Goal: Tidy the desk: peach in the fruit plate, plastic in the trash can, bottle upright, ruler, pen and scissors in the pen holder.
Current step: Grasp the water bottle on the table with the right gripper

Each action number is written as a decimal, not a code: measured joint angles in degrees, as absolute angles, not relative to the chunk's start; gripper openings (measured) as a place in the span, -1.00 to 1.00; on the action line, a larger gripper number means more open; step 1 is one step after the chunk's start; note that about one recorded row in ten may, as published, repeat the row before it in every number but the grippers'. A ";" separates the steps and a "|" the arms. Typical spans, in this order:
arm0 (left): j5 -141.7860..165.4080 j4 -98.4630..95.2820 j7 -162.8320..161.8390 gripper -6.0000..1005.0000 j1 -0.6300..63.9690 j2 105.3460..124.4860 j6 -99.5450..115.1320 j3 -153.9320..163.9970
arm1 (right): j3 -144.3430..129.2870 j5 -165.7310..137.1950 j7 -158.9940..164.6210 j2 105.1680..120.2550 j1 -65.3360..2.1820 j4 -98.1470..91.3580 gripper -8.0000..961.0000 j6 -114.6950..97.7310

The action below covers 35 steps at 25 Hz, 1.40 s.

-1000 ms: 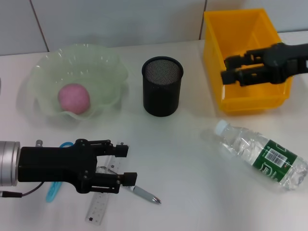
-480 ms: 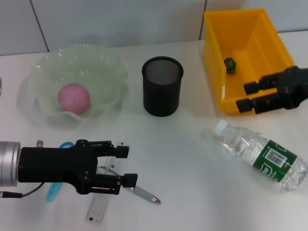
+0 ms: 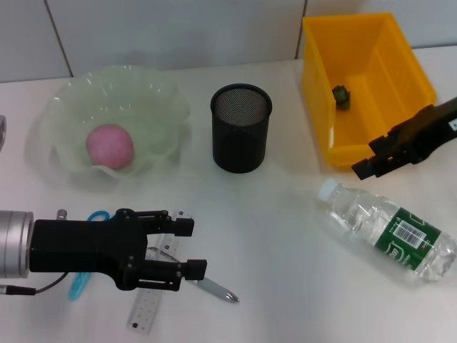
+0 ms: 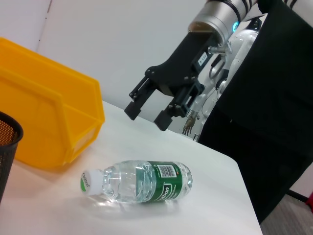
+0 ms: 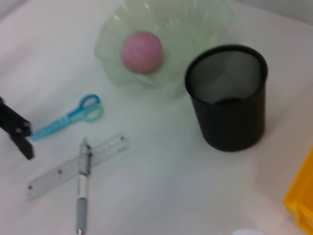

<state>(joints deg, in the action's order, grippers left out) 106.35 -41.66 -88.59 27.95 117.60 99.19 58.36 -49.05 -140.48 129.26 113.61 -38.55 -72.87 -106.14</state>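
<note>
The pink peach point(image 3: 109, 146) lies in the green fruit plate point(image 3: 164, 93). A small green plastic piece point(image 3: 342, 94) lies in the yellow bin point(image 3: 318, 93). The clear bottle point(image 3: 389, 227) lies on its side at the front right; it also shows in the left wrist view point(image 4: 142, 181). My right gripper point(image 3: 368, 158) is open and empty, between the bin and the bottle. My left gripper point(image 3: 194, 249) is open, over the clear ruler point(image 3: 145, 309) and the pen point(image 3: 218, 290). The blue scissors point(image 3: 80, 282) are partly hidden under the left arm. The black mesh pen holder point(image 3: 240, 128) stands at centre.
The right wrist view shows the scissors point(image 5: 68, 117), ruler point(image 5: 63, 169) and pen point(image 5: 82, 196) lying close together in front of the plate point(image 5: 195, 19) and pen holder point(image 5: 227, 98). The table edge is near the bottle in the left wrist view.
My right gripper has moved out from over the yellow bin toward the table's front, near the bottle. The green plastic piece now shows in the bin. The left arm has barely moved.
</note>
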 joint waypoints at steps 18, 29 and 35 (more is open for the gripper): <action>106.30 -41.66 -88.02 0.61 28.33 117.79 99.13 58.18 | -58.89 -156.41 145.34 113.77 -49.14 -70.86 0.47 -110.89; 106.34 -41.66 -87.80 0.61 28.31 117.86 99.13 58.18 | -60.56 -161.74 146.45 115.51 -51.30 -67.09 0.48 -111.47; 106.35 -41.66 -87.43 0.61 28.15 117.71 99.14 58.22 | -62.66 -163.42 146.44 116.54 -51.27 -66.44 0.49 -110.35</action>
